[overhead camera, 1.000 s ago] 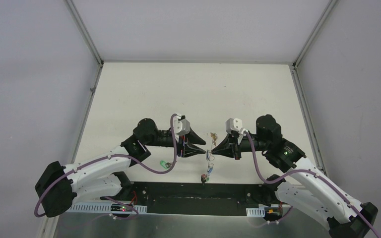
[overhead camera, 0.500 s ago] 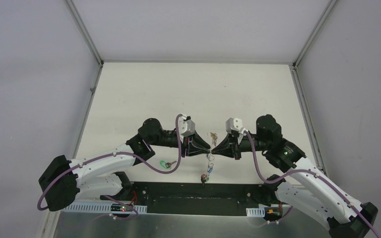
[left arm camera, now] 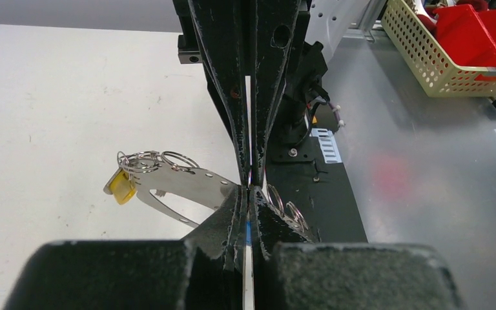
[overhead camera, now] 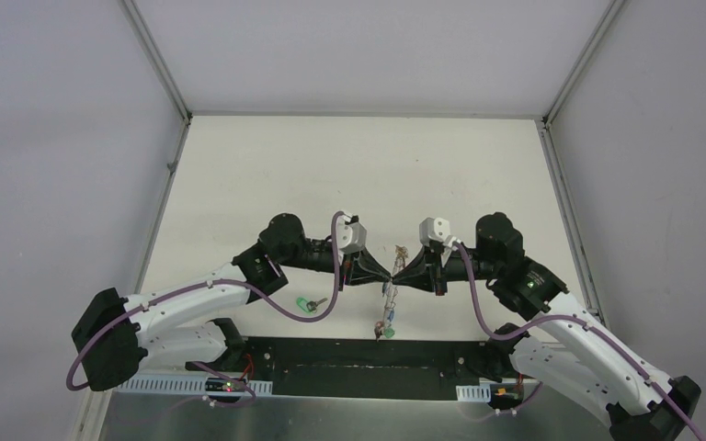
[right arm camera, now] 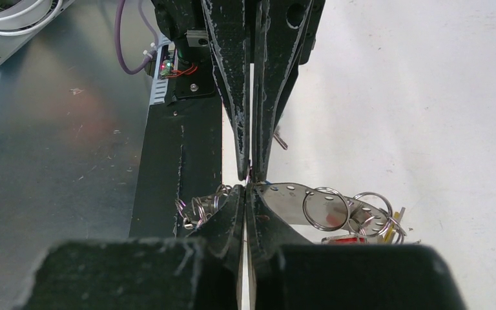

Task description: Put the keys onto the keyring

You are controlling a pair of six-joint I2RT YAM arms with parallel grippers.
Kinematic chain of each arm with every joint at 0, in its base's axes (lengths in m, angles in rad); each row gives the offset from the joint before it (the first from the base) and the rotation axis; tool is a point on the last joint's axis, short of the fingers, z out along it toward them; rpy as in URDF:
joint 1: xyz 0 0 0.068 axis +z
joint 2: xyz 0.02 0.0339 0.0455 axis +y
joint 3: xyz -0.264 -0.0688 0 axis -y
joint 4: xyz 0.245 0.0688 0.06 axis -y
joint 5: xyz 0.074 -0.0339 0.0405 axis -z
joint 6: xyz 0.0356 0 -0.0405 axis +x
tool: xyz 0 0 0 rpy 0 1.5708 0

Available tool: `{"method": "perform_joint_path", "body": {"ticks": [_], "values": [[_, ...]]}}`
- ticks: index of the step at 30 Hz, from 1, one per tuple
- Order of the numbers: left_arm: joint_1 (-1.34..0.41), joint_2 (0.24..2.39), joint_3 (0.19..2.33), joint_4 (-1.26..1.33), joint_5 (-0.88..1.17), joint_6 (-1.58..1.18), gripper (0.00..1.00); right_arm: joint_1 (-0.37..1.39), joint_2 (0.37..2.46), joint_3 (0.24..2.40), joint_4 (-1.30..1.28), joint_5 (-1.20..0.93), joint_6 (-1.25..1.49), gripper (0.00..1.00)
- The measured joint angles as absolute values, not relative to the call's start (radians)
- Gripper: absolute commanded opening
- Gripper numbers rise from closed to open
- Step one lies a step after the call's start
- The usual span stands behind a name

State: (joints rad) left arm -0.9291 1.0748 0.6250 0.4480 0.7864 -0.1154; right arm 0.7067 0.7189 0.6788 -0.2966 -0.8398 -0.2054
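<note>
tips of the left gripper (overhead camera: pixel 387 274) and right gripper (overhead camera: pixel 400 274) meet nose to nose above the table (overhead camera: pixel 267 175), and both are clamped down to nothing on the keyring (overhead camera: pixel 388 299). from the wrist cams it reads as a flat metal strip with holes and little split rings, pinched at about the same spot from either side. can't really tell which one carries the weight.

keyring's long axis runs far-to-near, straight across the line of the two grippers. far end has the yellow tag (left arm camera: pixel 123 188) and a red tag (right arm camera: pixel 345 239) bunched just past the tips. near end hangs toward the arm bases, with a bit of blue (overhead camera: pixel 388 314) low on it. probably the blue key, but it's too small to say whether it's actually threaded on.

green key (overhead camera: pixel 305 303) is the one that matters imo. it lies flat on the table, off the ring, out to the left and nearer the bases, just beside the left forearm. so the left arm is way closer. my guess is right has to let go and leave left holding the ring. risk is the strip swinging once only one side has it.
</note>
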Motion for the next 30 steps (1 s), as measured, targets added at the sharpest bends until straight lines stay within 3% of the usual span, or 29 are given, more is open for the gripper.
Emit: {"method": "perform_joint_path", "body": {"ticks": [4,8,13,24,30], "values": [[-0.930,1.066,0.666,0.346,0.773,-0.084,0.00,0.707,0.715,0.679,-0.287,-0.827,-0.194,0.36],[-0.930,1.047,0.721,0.178,0.749,-0.024,0.00,0.707,0.692,0.679,-0.274,-0.799,-0.184,0.53],[-0.930,1.047,0.855,-0.100,0.711,0.087,0.00,0.707,0.653,0.679,-0.268,-0.762,-0.181,0.59],[-0.938,1.168,1.166,-0.561,0.620,0.306,0.00,0.707,0.640,0.679,-0.265,-0.705,-0.162,0.62],[-0.978,1.240,1.246,-0.701,0.521,0.369,0.00,0.707,0.637,0.661,-0.212,-0.667,-0.093,0.72]]}}
